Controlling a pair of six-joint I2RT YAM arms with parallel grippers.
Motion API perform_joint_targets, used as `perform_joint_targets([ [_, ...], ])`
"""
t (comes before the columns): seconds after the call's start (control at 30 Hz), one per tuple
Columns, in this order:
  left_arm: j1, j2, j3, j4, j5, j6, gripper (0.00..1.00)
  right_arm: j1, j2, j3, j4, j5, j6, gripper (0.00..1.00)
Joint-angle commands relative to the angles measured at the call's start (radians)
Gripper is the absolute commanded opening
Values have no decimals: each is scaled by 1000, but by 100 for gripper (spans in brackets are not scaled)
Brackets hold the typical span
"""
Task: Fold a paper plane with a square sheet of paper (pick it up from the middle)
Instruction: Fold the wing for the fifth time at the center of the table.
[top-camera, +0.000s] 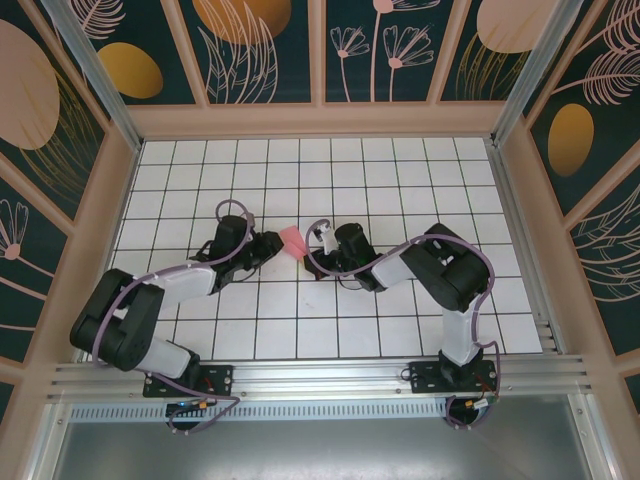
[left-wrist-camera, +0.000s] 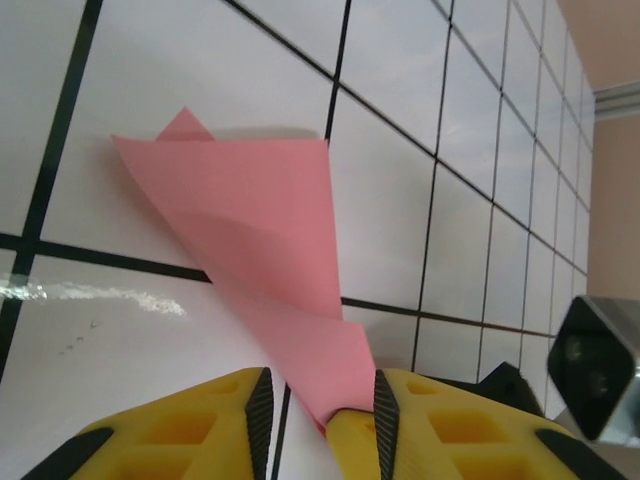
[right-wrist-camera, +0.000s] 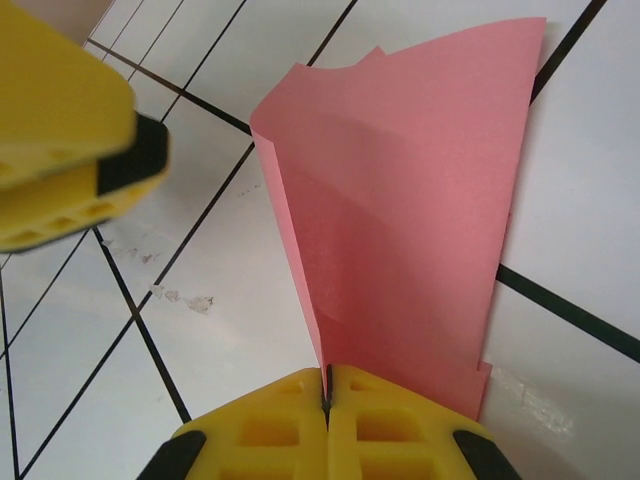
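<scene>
Status: pink sheet of paper (top-camera: 293, 240) partly folded, mid-table between both arms.
Top view: I see it between the left gripper (top-camera: 272, 246) and the right gripper (top-camera: 322, 238). Left wrist: jaws stand apart, the sheet's narrow end between them, against one finger. Right wrist: fingers closed tight, pinching the sheet's folded edge above the tiled table (right-wrist-camera: 230, 300).

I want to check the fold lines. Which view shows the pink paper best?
Right wrist: the folded pink paper spans most of the frame, creases and layered edges visible, pinched in the shut right tool. Left wrist shows the paper smaller, curling. Top external shows a pink patch between the arms.
</scene>
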Motion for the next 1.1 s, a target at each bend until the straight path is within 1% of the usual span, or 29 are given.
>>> perform_joint_targets([
  [0.0,-7,42,24,28,9,30,31,-9,-24,-14,34,-42,16,4],
  [0.17,-12,114,59,43,20,41,29,-12,-22,-11,14,-51,-7,6],
  [0.43,-27,162,107,40,39,64,28,-16,-22,-6,-9,-54,-21,12],
  [0.6,-34,177,124,42,50,71,27,-16,-20,3,-27,-52,-26,19],
  [0.87,-48,198,152,37,73,83,27,-17,-24,29,-61,-56,-31,27],
  [1.07,-50,208,158,30,74,89,27,-19,-21,47,-70,-63,-14,29],
])
